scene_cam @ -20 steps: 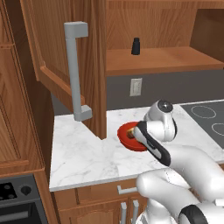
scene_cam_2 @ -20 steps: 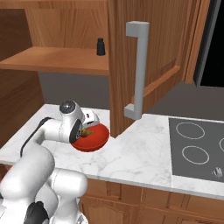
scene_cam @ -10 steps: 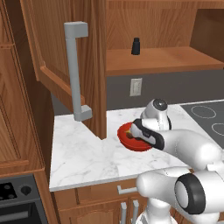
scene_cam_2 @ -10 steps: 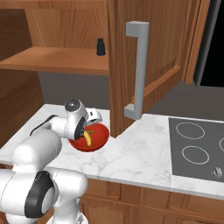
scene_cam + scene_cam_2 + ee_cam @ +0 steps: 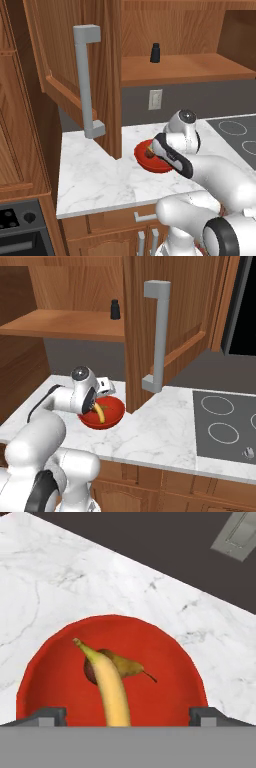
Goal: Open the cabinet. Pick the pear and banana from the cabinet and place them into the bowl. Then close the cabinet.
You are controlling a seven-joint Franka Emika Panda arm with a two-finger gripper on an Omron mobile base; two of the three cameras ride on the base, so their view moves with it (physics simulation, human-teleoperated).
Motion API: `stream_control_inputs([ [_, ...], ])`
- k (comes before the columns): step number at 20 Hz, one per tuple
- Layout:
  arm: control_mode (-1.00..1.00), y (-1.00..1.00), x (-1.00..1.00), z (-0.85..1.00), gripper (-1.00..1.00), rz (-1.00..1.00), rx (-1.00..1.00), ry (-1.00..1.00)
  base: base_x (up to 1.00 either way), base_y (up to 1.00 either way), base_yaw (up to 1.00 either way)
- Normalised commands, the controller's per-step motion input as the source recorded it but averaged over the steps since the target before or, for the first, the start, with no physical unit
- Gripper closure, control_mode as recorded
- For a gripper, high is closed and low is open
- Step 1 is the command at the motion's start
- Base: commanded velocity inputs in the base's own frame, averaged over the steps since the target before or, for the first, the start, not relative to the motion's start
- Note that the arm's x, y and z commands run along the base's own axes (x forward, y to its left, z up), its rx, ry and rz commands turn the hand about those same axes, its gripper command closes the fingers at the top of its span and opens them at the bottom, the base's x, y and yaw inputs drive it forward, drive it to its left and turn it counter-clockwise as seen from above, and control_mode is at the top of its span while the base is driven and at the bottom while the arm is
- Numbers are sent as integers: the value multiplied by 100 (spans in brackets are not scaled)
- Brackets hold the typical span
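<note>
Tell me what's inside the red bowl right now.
The bowl holds the banana, lying across the pear. The banana covers part of the pear, and the banana's lower end is hidden behind the gripper at the bottom of the hand view.

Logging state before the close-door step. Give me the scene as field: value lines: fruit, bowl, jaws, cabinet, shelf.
banana: banana lies in the bowl, across the pear
pear: pear in the bowl, partly under the banana
bowl: red bowl on the marble counter, below the cabinet
gripper: gripper over the bowl, jaws wide apart, nothing between them
cabinet: cabinet door swung open, not yet closed
shelf: small black bottle stands on it
</note>
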Motion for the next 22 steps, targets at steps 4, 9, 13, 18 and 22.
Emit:
stream_control_inputs([
  [4, -100, 0, -100, 90, -100, 0, 1, -15, 0, 0, 0],
  [9, -100, 1, -99, 95, -100, 0, 0, -12, 0, 0, 0],
  [13, -100, 2, -100, 91, -100, 0, 0, -5, 0, 0, 0],
  [18, -100, 1, -100, 95, -100, 0, 0, -13, 0, 0, 0],
  [22, -100, 24, -95, 82, -100, 0, 3, -11, 0, 0, 0],
])
